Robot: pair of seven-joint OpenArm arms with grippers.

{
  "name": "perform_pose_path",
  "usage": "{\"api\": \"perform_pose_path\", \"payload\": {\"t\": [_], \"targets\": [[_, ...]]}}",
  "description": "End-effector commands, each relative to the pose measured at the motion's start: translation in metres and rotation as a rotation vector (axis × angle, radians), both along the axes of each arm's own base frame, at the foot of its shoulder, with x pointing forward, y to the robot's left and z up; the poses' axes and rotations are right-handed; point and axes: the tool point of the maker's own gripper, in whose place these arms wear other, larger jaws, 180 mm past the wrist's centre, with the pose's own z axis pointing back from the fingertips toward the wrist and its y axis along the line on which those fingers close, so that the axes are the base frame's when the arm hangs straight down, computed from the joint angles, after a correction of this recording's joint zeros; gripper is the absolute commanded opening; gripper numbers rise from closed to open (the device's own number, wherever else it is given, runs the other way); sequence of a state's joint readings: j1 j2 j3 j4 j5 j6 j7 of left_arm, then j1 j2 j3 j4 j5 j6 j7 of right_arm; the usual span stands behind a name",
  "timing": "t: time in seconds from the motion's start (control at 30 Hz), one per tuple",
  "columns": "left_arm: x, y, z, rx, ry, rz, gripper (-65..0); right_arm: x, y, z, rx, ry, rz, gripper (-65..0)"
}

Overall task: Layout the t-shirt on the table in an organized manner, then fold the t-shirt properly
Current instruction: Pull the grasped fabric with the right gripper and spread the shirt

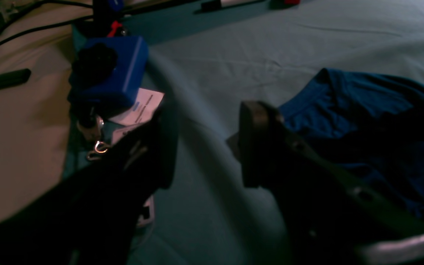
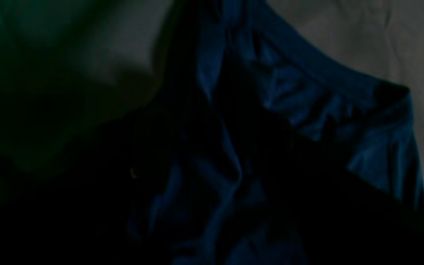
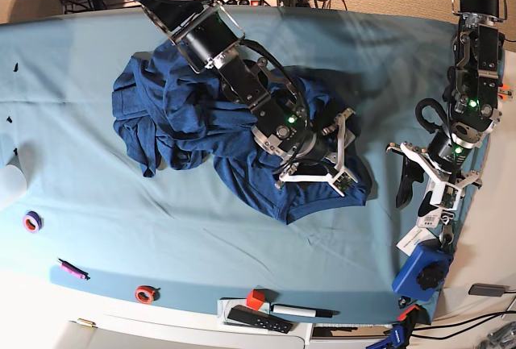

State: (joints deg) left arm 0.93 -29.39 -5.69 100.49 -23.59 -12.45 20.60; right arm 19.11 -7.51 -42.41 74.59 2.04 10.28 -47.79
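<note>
Teal cloth covers the table (image 3: pixel 72 220), where my right fingers (image 3: pixel 343 151) stand spread wide and released just above the crumpled navy t-shirt (image 3: pixel 173 111), which lies heaped left of center. My left fingers (image 3: pixel 431 180), parted and gripping nothing, hover over bare cloth near the table's edge, beside a blue box (image 3: pixel 421 270) and paper tags (image 3: pixel 431 222).

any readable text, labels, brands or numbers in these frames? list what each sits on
None can be read.
White paper card beside the blue box: printed lines and a small blue mark, too blurred to read.
White tags at the table edge: too small.
t-shirt: no print visible.
</note>
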Motion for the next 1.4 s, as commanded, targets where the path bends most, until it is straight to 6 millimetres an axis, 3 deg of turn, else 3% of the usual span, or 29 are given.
{"api": "perform_pose_path", "payload": {"t": [0.0, 0.17, 0.3, 0.4, 0.43, 0.47, 0.57, 0.67, 0.8, 0.87, 0.97, 1.07, 1.37], "targets": [[0.006, 0.003, 0.02, 0.003, -0.062, -0.005, -39.5, 0.009, 0.007, 0.011, 0.028, -0.032, 0.001, -29.9], [0.006, 0.002, 0.02, 0.002, -0.062, -0.009, -39.5, 0.003, -0.004, -0.027, -0.023, 0.041, -0.01, -29.9], [0.006, 0.002, 0.02, 0.002, -0.062, -0.008, -39.5, 0.005, -0.004, -0.027, -0.024, 0.039, -0.01, -32.2], [0.006, 0.002, 0.02, 0.002, -0.062, -0.008, -39.5, 0.004, -0.002, -0.021, -0.035, 0.039, 0.023, -56.3], [0.006, 0.002, 0.02, 0.002, -0.062, -0.008, -39.5, 0.002, -0.001, -0.017, -0.043, 0.041, 0.031, -63.7], [0.006, 0.002, 0.02, 0.002, -0.063, -0.008, -39.5, 0.002, -0.001, -0.012, -0.047, 0.036, 0.031, -65.0], [0.006, 0.002, 0.02, 0.001, -0.063, -0.009, -39.5, 0.005, 0.001, 0.019, -0.041, -0.008, 0.02, -65.0], [0.006, 0.002, 0.02, -0.001, -0.063, -0.009, -39.5, 0.014, -0.011, 0.065, -0.063, -0.119, -0.054, -65.0], [0.006, 0.002, 0.02, -0.002, -0.061, -0.011, -39.5, 0.016, -0.043, 0.122, -0.12, -0.257, -0.201, -65.0], [0.005, -0.001, 0.02, -0.009, -0.059, -0.025, -39.5, 0.011, -0.056, 0.136, -0.12, -0.312, -0.264, -65.0], [0.004, -0.004, 0.022, -0.055, -0.056, -0.031, -39.5, -0.004, -0.079, 0.134, -0.169, -0.332, -0.337, -65.0], [0.002, -0.012, 0.022, -0.073, -0.053, -0.074, -39.5, -0.016, -0.115, 0.126, -0.249, -0.361, -0.427, -65.0], [-0.006, -0.039, 0.026, -0.192, -0.048, -0.177, -39.5, -0.047, -0.27, 0.11, -0.516, -0.37, -0.758, -65.0]]}}
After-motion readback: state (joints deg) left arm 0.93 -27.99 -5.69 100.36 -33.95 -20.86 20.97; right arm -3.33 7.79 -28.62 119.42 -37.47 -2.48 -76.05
